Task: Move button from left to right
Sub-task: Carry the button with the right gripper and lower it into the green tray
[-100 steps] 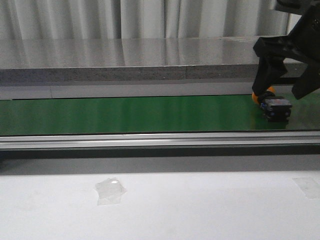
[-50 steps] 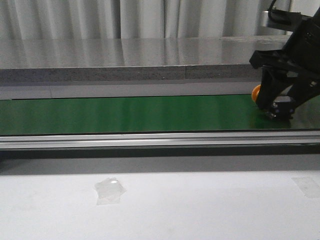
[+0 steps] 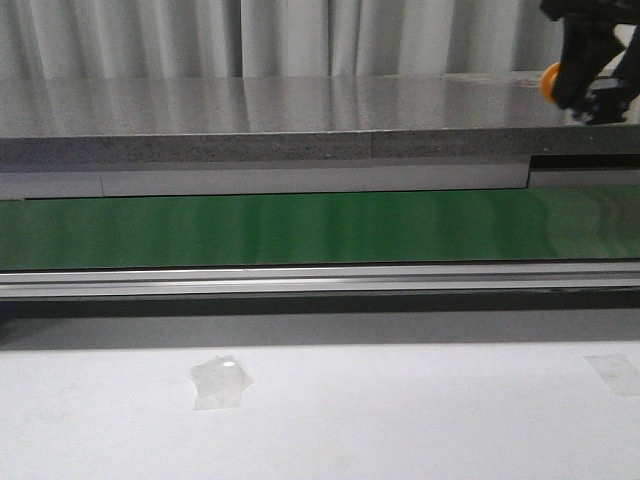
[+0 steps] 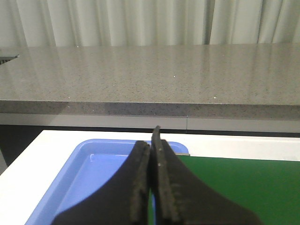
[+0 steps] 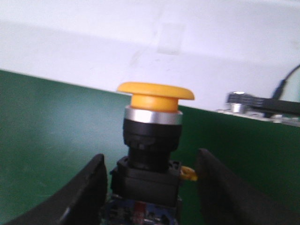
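Note:
The button (image 5: 153,136) has a yellow-orange cap on a black body with a blue and red base. It sits between the fingers of my right gripper (image 5: 151,164), which is shut on it and holds it above the green belt (image 5: 47,117). In the front view the right gripper (image 3: 590,65) is high at the far right, with the button's orange cap (image 3: 549,82) showing on its left side. My left gripper (image 4: 152,140) is shut and empty, over the edge of a blue tray (image 4: 89,173). It does not show in the front view.
The green conveyor belt (image 3: 300,225) runs across the front view, with a metal rail (image 3: 300,280) in front and a grey stone ledge (image 3: 250,120) behind. A white table (image 3: 400,410) with tape patches lies nearest. A cable and metal bracket (image 5: 262,105) lie past the belt.
My right gripper came down around the button on the belt, closed on it, and lifted it up to the top right of the front view.

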Controlling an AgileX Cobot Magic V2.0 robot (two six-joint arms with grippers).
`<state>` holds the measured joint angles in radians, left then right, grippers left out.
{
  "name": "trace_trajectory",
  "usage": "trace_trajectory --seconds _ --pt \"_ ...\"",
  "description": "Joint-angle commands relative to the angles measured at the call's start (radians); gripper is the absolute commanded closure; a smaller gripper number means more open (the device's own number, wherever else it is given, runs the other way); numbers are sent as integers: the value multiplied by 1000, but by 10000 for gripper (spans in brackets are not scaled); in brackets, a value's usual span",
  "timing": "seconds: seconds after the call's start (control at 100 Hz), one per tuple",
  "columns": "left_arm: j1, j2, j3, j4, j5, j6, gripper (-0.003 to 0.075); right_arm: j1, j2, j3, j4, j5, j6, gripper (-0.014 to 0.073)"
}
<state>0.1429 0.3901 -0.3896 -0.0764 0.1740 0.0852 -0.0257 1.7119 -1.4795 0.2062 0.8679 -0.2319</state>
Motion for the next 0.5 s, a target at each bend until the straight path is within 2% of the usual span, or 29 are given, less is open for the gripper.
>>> trace_trajectory --seconds 0.0,0.25,0.49 --pt "-6 6 -28 -9 -84 -2 740 -80 -51 -61 -14 -26 -9 522" --pt "-6 6 -28 -9 -84 -2 740 -308 -41 -66 -18 -50 -63 522" --pt "-6 6 -28 -9 -84 -2 740 -421 12 -66 -19 -105 -66 522"
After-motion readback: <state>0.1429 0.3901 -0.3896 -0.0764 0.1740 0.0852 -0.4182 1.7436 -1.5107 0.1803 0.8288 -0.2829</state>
